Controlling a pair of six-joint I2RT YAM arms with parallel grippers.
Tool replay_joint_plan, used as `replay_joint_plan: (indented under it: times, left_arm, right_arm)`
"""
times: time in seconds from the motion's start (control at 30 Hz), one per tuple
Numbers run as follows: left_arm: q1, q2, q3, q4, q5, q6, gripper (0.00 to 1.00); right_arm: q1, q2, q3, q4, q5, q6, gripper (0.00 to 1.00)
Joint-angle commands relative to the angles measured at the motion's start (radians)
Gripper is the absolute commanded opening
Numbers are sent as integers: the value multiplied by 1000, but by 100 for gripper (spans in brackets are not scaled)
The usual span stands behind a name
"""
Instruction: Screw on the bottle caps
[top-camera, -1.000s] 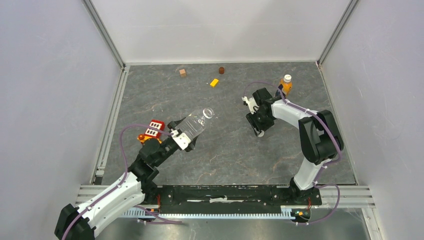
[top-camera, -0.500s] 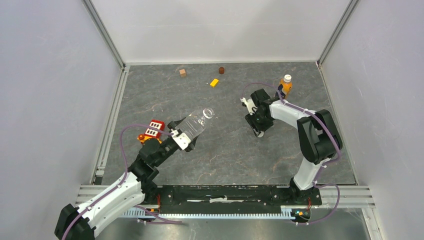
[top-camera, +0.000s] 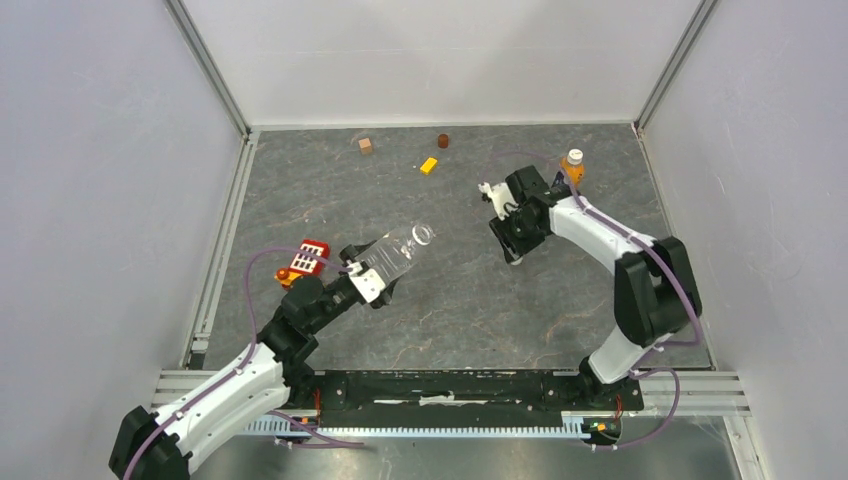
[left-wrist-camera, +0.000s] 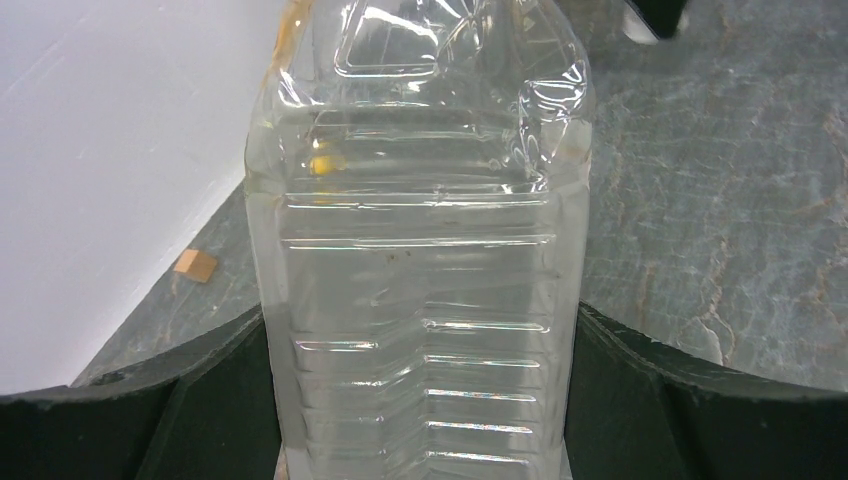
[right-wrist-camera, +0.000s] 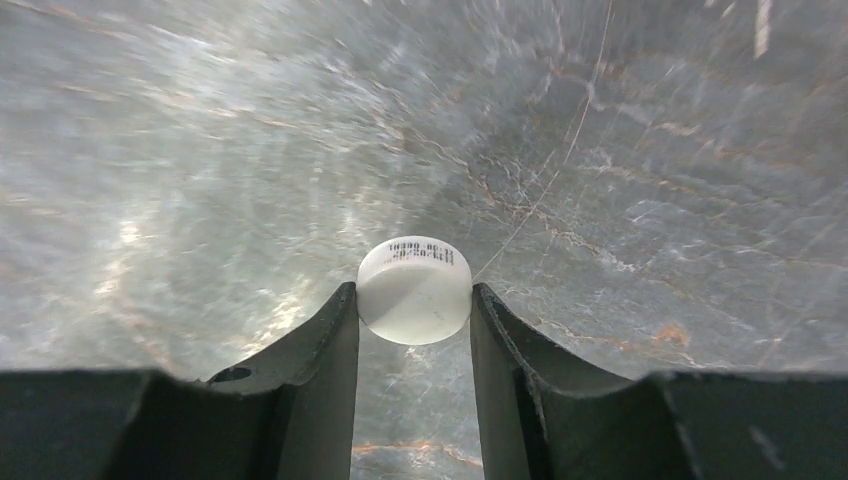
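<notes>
Surrounding veined grey tabletop (top-camera: 450, 310), white walls (top-camera: 440, 60).

Plain pale walls (top-camera: 440, 60) enclose a grey marbled tabletop (top-camera: 450, 310).

Robotics lab test cell: grey bench (top-camera: 450, 310) enclosed by plain white panels (top-camera: 440, 60) on aluminium framing (top-camera: 207, 65); left arm (top-camera: 225, 395) and right arm (top-camera: 600, 235) bolted to a rail (top-camera: 450, 385).

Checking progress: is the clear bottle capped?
Uncapped. The bottle shows an open mouth in the top view; the right hand holds a cap.
</notes>
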Motion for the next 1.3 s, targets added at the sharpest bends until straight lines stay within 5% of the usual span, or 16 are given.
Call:
replay_joint_plan:
  times: [0.0,0.5,0.83,1.27]
  left_arm:
    - [0,16,61,-14,69,68,43]
    - [-1,79,120,-66,240,89,48]
    - [0,114,144,-61,354,87,50]
    - [0,132,177,-73,403,82,49]
  right_arm:
    - [18,-142,104,-34,-131,-62,14]
    - [111,-403,171,7,-611,-198,11]
    - [141,-570,36,219,-749,-261,8]
    - [210,-525,55,146,-761,-354,9]
